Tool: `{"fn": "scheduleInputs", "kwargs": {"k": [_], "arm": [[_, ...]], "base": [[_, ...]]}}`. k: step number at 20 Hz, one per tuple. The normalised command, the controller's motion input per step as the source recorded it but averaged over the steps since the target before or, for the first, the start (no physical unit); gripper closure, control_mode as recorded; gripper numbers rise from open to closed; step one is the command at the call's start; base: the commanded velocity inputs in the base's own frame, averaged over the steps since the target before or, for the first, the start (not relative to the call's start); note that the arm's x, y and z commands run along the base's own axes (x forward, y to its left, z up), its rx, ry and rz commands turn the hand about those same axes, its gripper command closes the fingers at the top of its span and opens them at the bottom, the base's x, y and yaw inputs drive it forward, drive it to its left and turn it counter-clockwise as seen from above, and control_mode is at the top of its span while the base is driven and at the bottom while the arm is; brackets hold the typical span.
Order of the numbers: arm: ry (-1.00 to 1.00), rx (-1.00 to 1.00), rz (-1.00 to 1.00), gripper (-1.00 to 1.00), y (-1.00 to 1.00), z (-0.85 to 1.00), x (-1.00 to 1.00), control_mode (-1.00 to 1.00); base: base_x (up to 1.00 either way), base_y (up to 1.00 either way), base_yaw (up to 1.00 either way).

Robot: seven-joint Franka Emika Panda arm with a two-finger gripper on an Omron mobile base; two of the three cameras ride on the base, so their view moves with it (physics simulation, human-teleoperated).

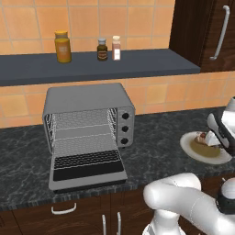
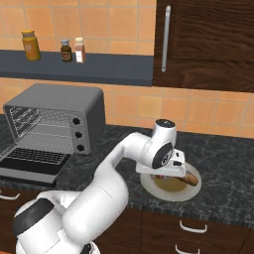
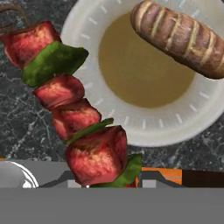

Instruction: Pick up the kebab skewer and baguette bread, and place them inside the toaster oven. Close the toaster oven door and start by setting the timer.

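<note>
The gripper (image 2: 171,171) hangs just above the white plate (image 2: 149,184) on the dark counter (image 2: 223,163), and in the hand view the kebab skewer (image 3: 74,109) — red chunks with green leaves between — runs up from between the fingers, which seem clenched on its lower end, though the tips themselves are hidden. The baguette bread (image 3: 181,37) lies on the plate's rim, apart from the skewer. Well off to the left stands the toaster oven (image 1: 87,114), its toaster oven door (image 1: 87,167) folded down flat — racks bare.
</note>
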Motion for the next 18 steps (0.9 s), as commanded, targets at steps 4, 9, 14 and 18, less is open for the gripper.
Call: {"fn": "scheduleInputs", "kwargs": {"k": [4, 9, 14, 18], "arm": [[-0.08, -0.02, 0.0, 1.0, 1.0, 0.39, -0.01, -1.0], [-0.02, 0.0, -0.05, 1.0, 1.0, 0.03, 0.0, -1.0], [-0.03, 0.01, -0.06, 1.0, 1.0, 0.08, 0.0, -1.0], [0.0, 0.0, -0.03, 1.0, 1.0, 0.03, 0.0, -1.0]], "base": [[0.0, 0.0, 0.0], [0.0, 0.0, 0.0], [0.0, 0.0, 0.0], [0.0, 0.0, 0.0]]}}
